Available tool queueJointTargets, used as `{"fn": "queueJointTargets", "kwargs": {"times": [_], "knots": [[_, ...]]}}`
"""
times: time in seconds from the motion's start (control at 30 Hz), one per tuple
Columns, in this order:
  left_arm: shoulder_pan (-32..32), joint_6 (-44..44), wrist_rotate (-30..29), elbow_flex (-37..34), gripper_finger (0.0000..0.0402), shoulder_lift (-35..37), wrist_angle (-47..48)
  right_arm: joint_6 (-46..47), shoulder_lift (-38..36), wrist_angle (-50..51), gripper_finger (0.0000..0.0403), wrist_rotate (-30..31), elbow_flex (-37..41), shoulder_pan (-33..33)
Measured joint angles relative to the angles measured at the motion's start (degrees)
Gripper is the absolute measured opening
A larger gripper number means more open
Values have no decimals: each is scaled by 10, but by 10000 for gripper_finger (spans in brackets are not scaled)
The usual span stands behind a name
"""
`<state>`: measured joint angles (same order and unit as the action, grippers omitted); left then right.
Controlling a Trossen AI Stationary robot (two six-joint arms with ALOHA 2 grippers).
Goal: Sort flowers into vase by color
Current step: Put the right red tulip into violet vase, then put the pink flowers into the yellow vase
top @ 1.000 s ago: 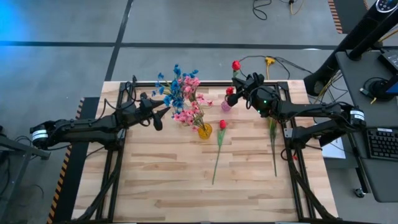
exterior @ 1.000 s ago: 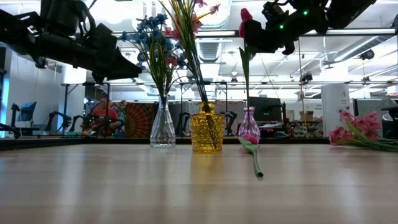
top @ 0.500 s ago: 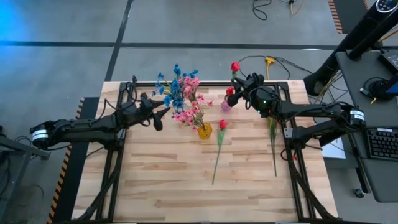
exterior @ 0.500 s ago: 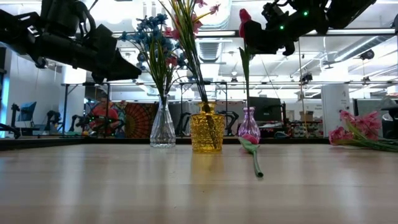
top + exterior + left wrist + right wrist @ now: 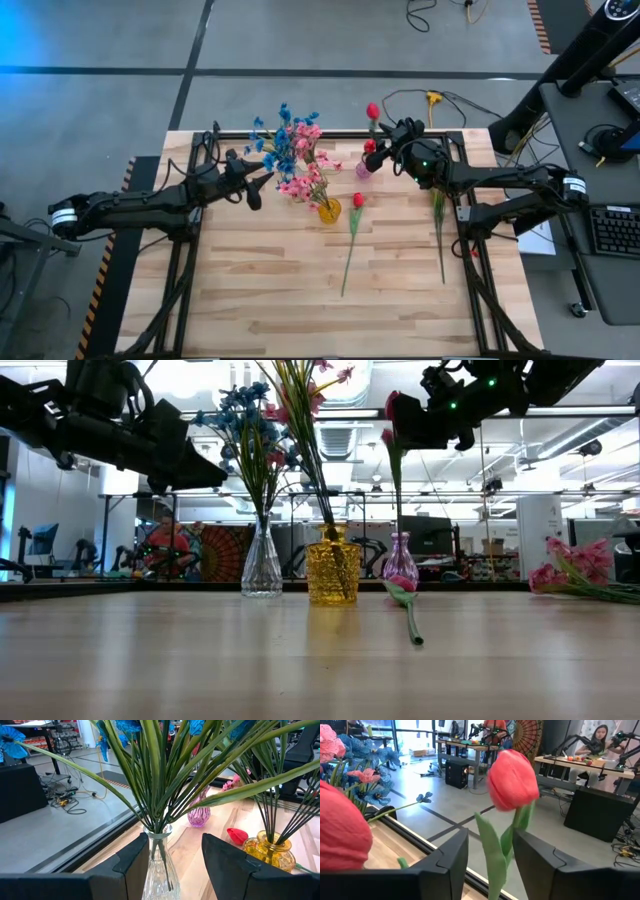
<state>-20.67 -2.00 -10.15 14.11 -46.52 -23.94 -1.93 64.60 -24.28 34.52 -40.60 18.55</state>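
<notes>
Table: wooden tabletop (image 5: 270,290) with three vases standing in a row near its far edge.
Clear vase: glass vase (image 5: 261,565) at the left end of the row, holding the blue flowers (image 5: 277,145).
Yellow vase: amber glass vase (image 5: 333,566) in the middle, holding the pink blossom sprays (image 5: 305,180).
Purple vase: small purple vase (image 5: 400,560) at the right end, with two red tulips (image 5: 392,410) standing in it on thin green stems.
Right gripper: right gripper (image 5: 377,152) sits high above the purple vase; in its wrist view the stem of one red tulip runs up through the gap between its two dark fingers (image 5: 447,857), which stand apart from the stem on both sides, so the pincer is parted and grips nothing.
Left gripper: left gripper (image 5: 262,180) hangs just beside the clear vase; its fingers (image 5: 132,865) stand apart on either side of the vase neck without clasping it.
Loose tulip: red tulip (image 5: 357,200) lying flat on the table in front of the yellow vase, stem pointing toward the near edge.
Loose pink spray: pink flowers (image 5: 570,575) lying on the table's right side.
</notes>
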Motion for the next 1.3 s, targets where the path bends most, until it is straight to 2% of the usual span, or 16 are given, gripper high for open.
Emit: {"fn": "queueJointTargets", "kwargs": {"times": [0.37,0.7,0.87,1.17,1.3], "knots": [[0,0,0,0,167,0,0,1,-20,17,158,0,0,0],[0,0,0,0,167,0,0,53,-76,118,159,0,0,-4],[0,-1,0,0,167,0,0,130,-97,241,159,0,-21,-4],[0,-15,1,0,167,0,0,323,-84,536,160,-7,-95,-19],[0,-15,1,0,167,2,0,439,-66,685,155,-57,-134,-21]]}}
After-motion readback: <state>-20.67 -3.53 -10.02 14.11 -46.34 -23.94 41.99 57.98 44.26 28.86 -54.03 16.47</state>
